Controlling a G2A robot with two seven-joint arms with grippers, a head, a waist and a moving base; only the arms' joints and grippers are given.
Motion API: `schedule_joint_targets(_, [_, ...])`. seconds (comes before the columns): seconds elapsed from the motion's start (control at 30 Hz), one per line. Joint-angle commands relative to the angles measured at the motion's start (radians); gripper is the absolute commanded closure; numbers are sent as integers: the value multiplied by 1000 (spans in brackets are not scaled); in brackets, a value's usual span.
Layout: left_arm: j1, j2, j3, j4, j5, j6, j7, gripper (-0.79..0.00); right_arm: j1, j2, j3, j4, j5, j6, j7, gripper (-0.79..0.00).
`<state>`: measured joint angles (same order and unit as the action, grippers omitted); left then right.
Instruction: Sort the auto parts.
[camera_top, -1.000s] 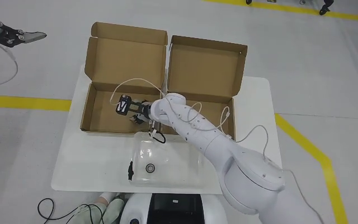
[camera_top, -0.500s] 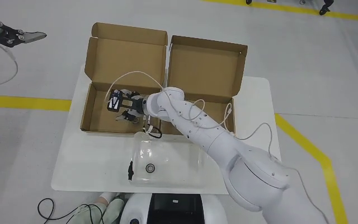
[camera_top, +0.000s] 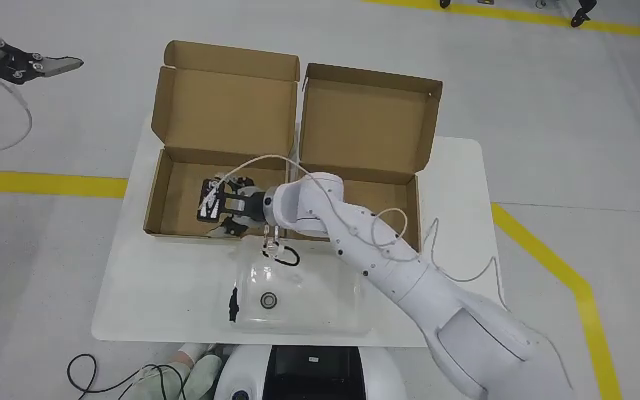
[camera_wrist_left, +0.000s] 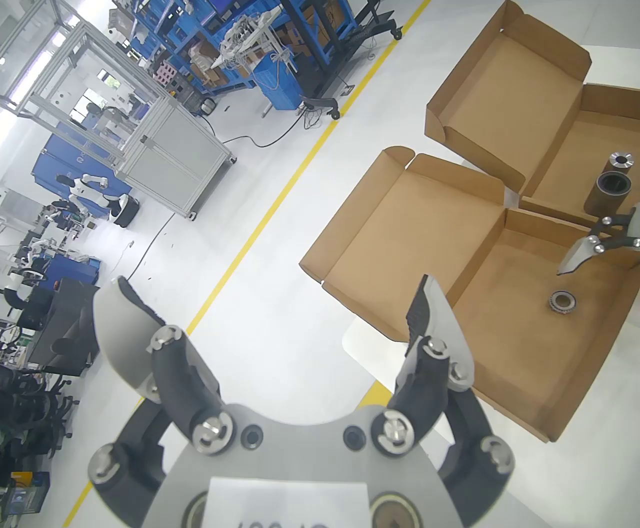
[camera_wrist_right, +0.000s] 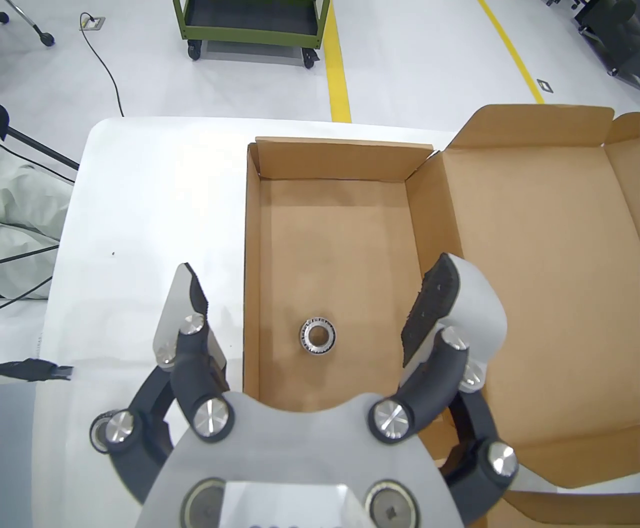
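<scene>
While the white counter (camera_top: 455, 180) lies below the right jaws, the left jaws hang well off to its side, above the floor. They are spread wide with nothing between them. The right jaws are likewise wide open and empty, poised over a brown cardboard box (camera_top: 178, 205) whose lid is folded back. A second open box (camera_top: 365, 110) sits just beside the first, on the far side of the right jaws from the left jaws. Near the right jaws, on the robot's side of them, stands a clear plastic tub (camera_top: 330, 290) with one bearing ring (camera_top: 268, 299) lying in it. Two dark metal sleeves (camera_wrist_left: 611, 192) stand upright in the second open box, a little beyond the right jaws as seen from the left jaws. A small silver bearing (camera_wrist_right: 320, 336) lies flat on the floor of the cardboard box. It is seen between the two fingers of the right jaws, below their tips, and touches neither.
</scene>
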<state>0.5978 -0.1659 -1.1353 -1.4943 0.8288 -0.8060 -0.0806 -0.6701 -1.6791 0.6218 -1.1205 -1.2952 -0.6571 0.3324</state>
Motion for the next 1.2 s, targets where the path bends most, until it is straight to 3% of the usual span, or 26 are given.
schedule_joint_targets(0.0, [0,0,0,0,0,0,0,-785,-58,26,33,-90,-20,-21,35,-699])
schedule_joint_targets(0.33, [0,0,0,0,0,0,0,-785,-347,131,174,-438,-105,-131,156,-671])
schedule_joint_targets(0.6, [0,0,0,0,0,0,0,-785,-505,179,208,-578,-139,-202,254,-674])
schedule_joint_targets(0.87, [0,0,0,0,0,0,0,-785,-529,194,181,-555,-112,-223,347,-677])
schedule_joint_targets(1.17, [0,0,0,0,0,0,0,-785,-479,191,114,-477,-130,-197,424,-671])
